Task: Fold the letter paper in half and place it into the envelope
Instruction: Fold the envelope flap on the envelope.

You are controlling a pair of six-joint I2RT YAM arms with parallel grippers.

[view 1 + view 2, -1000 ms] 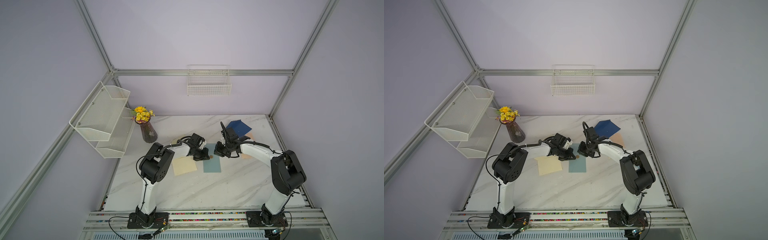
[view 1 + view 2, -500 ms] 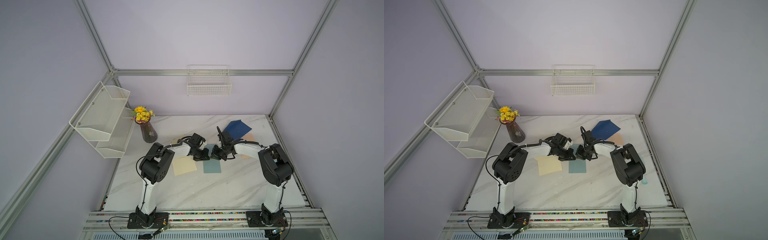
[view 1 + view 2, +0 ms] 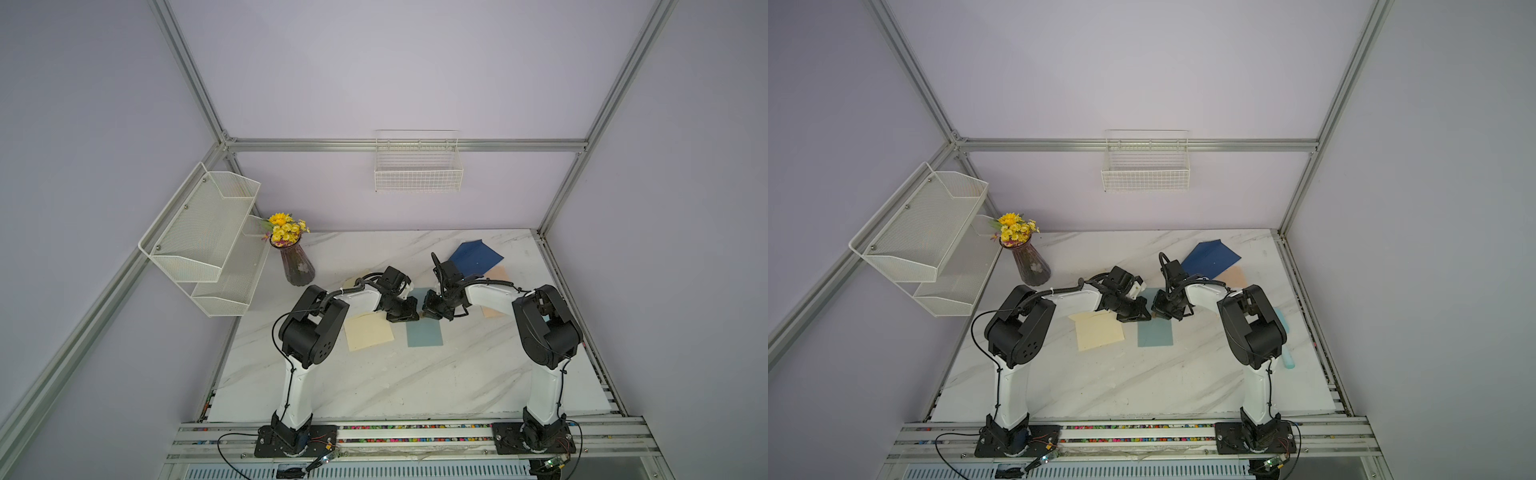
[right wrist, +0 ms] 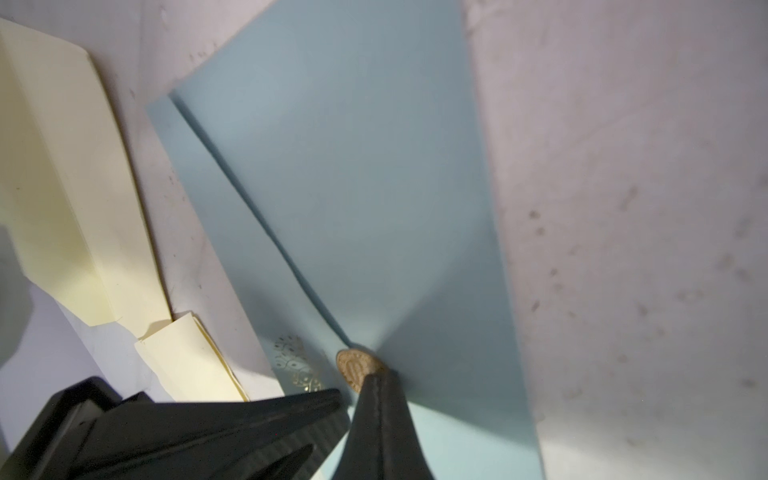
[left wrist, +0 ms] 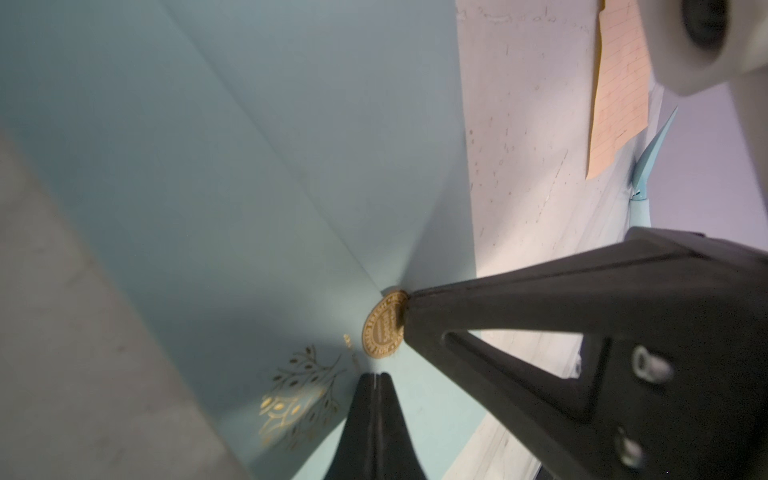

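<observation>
Marble, white and veined, makes up the table (image 3: 374,386), on which the papers are laid flat. The teal envelope (image 3: 424,334) is found at its centre, between the two arms, flap side up. The letter paper (image 3: 498,273), judged to be the peach lined sheet, is seen near it, partly covered by the right arm and not yet folded. A cream sheet (image 3: 368,334) is set just beside the envelope on the other side. The left gripper (image 5: 376,377) is shown fully closed with nothing held, its tip pressed on the envelope by the foil ornament. The right gripper (image 4: 375,378) is likewise closed and empty, its tip set against the gold seal (image 5: 382,328) at the flap's point. The paper is expected to be light, thin and limp, and hard to pinch while flat on smooth stone; a corner or free edge is best raised first. The envelope is judged stiffer and is best taken at the flap tip, once the seal is freed.
</observation>
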